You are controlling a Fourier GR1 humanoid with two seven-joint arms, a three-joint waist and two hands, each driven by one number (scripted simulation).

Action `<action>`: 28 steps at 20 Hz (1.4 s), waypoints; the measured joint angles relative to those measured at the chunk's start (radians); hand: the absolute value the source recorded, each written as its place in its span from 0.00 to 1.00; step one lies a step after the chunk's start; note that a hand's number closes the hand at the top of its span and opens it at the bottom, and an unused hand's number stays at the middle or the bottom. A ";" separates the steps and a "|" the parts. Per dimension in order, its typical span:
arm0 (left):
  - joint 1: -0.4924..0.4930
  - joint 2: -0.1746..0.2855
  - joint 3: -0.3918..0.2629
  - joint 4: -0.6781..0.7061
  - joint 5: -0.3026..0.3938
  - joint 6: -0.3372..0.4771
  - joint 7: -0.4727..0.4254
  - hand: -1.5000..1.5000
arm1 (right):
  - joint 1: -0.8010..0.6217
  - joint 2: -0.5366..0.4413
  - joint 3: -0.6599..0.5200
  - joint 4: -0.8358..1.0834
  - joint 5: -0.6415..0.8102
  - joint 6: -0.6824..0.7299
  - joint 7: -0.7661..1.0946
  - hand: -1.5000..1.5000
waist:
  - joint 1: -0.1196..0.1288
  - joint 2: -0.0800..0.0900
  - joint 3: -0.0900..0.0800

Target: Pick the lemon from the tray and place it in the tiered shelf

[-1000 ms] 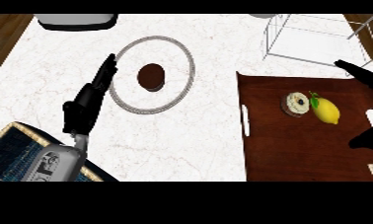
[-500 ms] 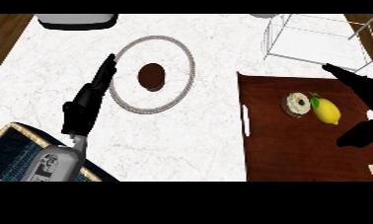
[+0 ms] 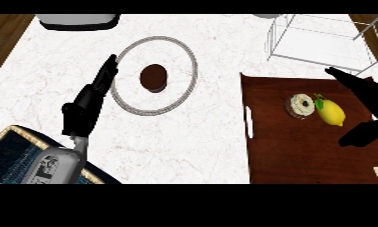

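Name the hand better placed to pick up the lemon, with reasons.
Right. The right hand is open at the tray's right edge, beside the lemon; the left hand lies by the plate, away from the tray.

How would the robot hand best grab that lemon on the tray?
Grip the lemon across its narrow middle, from above and the right: it lies diagonally on the tray, a donut sits close on its left, and the open right robot hand is on that side.

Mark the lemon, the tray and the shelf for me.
lemon point(image 3: 331, 113), head view, middle of its yellow skin
tray point(image 3: 295, 156), head view, bare brown floor
shelf point(image 3: 319, 45), head view, pale bottom panel
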 measured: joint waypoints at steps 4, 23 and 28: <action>-0.001 -0.005 -0.002 -0.004 -0.010 0.006 0.007 0.50 | -0.035 0.029 0.004 0.069 0.035 -0.018 -0.019 0.00 | 0.002 0.000 0.000; 0.003 -0.012 0.027 -0.001 -0.008 -0.029 0.019 0.50 | -0.032 0.055 0.029 0.228 0.183 -0.091 -0.191 1.00 | 0.000 -0.001 -0.001; 0.007 -0.020 0.034 -0.001 -0.013 -0.030 0.000 0.50 | -0.063 0.086 0.035 0.231 0.221 -0.120 -0.186 1.00 | -0.002 -0.003 -0.001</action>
